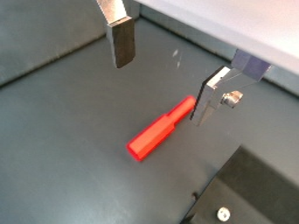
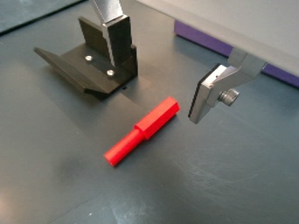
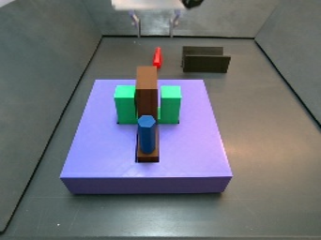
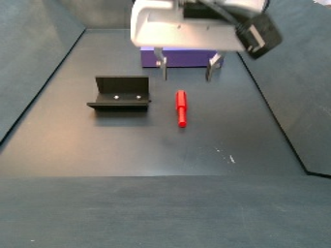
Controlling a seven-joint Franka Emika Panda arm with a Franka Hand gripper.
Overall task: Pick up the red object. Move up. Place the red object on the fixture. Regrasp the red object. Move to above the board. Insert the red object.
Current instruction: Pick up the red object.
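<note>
Wrist views: gripper (image 2: 163, 66) wide open, empty, above red object (image 2: 142, 131), no writing.

Gripper (image 3: 153, 21) mostly cut off by top edge in a side view; fingers clearly visible, jaw gap readable there. Red object (image 3: 158, 57) just beyond brown block (image 3: 146, 89) in the same view, nearly all of it showing. Board (image 4: 192, 59) largely blocked by gripper body in a side view, just a purple strip; only a corner sliver (image 2: 229, 51) in a wrist view. Fixture (image 1: 251, 194) cropped by frame corner in a wrist view. Finger (image 1: 121, 37) cut off at the frame edge.
</note>
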